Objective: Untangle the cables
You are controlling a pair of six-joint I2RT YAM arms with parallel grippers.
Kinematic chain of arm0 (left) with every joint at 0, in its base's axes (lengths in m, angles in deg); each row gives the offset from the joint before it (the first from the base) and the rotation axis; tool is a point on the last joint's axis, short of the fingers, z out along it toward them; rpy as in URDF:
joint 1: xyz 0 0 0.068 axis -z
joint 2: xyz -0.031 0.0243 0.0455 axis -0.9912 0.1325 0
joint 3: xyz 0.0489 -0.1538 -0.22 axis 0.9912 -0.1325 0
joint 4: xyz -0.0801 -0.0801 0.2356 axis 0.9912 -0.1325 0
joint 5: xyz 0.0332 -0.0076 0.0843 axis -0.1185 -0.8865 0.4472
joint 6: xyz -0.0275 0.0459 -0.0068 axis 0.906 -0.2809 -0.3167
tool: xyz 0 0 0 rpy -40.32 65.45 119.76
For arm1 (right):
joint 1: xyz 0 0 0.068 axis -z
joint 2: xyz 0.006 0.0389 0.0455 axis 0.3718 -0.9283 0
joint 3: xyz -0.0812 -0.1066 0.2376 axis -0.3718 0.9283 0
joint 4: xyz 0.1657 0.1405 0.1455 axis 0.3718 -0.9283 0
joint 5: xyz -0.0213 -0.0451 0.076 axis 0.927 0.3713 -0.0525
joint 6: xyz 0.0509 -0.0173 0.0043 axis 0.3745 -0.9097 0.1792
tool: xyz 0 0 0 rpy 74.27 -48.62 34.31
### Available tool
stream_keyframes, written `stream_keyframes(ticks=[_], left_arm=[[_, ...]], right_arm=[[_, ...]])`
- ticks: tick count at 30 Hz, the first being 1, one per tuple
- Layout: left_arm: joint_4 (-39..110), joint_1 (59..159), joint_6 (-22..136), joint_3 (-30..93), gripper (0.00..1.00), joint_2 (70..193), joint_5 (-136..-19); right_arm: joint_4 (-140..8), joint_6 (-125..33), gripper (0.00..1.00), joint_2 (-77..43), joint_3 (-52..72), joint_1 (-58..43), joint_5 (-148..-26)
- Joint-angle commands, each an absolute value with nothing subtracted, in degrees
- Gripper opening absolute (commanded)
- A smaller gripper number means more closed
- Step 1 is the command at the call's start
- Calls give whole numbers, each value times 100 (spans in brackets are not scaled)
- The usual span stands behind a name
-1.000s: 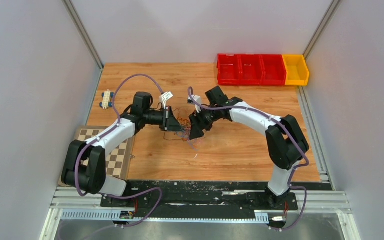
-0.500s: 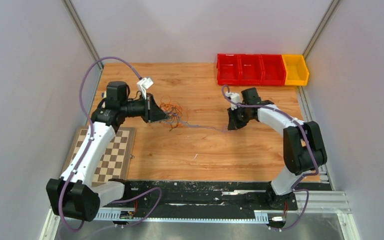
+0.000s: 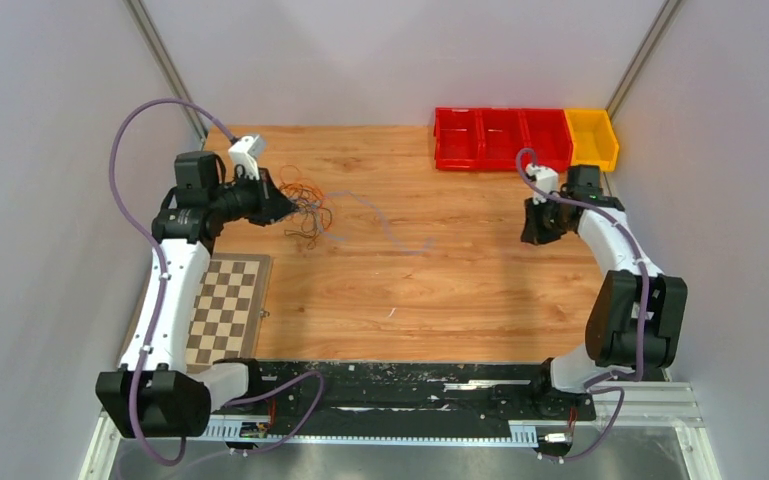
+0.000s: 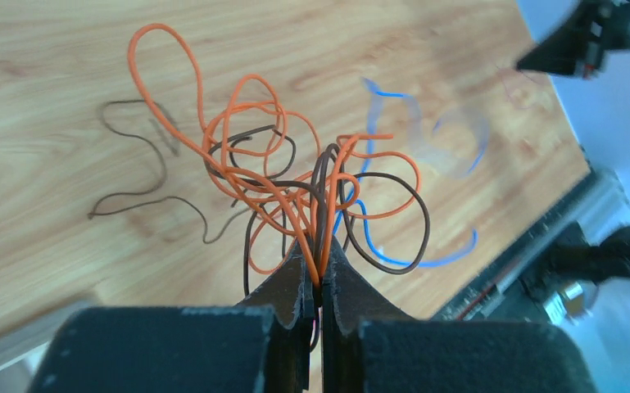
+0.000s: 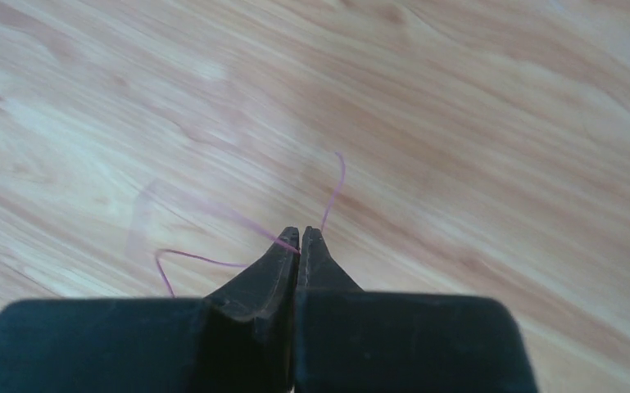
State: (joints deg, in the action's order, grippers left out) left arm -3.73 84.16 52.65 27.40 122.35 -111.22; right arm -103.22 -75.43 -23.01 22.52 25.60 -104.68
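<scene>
The cables (image 4: 270, 176) are a loose tangle of orange and dark brown loops with a thin blue strand through them. My left gripper (image 4: 315, 258) is shut on several orange and brown strands at its tips. In the top view that gripper (image 3: 287, 208) is at the far left of the table, with the tangle (image 3: 310, 212) hanging just to its right. My right gripper (image 5: 299, 237) is shut, pinching a hair-thin purple wire (image 5: 337, 184) at its tips. It (image 3: 530, 238) is at the far right. A blurred pale strand (image 3: 390, 225) trails between the two arms.
A row of red bins (image 3: 500, 140) with a yellow bin (image 3: 592, 140) stands at the back right, close behind the right gripper. A chessboard (image 3: 222, 305) lies at the front left. Grey walls close in the wooden table (image 3: 410, 300) on both sides.
The two arms have pulled apart: the left swung back-left with the tangle, the right moved right toward the bins. The right gripper went from open to shut on the thin wire.
</scene>
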Motion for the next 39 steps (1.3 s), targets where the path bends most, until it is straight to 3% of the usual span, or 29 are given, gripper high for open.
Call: stream_keyframes(ticks=[1,5,12,13,16,17,21,24,29,34,39], left_arm=[[37,7886,5113,2774,0,12433,-11010],[227,8059,5205,2353,0,12900,-11687],[828,8368,5368,1803,0,13575,-11615],[830,8473,5334,1820,0,13669,-11660],[785,8725,5197,1904,0,13806,-11715],[769,8879,5118,1951,0,13857,-11681],[846,9117,5125,2024,0,14001,-11566],[851,9125,5177,2143,0,14098,-11555],[815,9132,5123,2199,0,14174,-11508],[850,9126,5190,2150,0,14302,-11486],[820,9128,5225,2206,0,14409,-11419]], right_arm=[[-11196,-8220,0,-2472,1834,3177,-10533],[-11695,-7984,6,-2703,1500,3090,-11830],[-11768,-7721,2,-2685,1049,2978,-12147],[-11789,-7687,8,-2676,957,2979,-12169],[-11791,-7613,46,-2743,753,2961,-12129],[-11790,-7613,52,-2819,699,2951,-11996],[-11797,-7688,54,-3311,584,2929,-11231],[-11791,-7723,69,-3598,572,2923,-10940],[-11803,-7697,86,-3853,719,2735,-10622],[-11482,-7331,84,-4065,856,2332,-10426],[-11290,-7132,65,-4584,676,1921,-9817]])
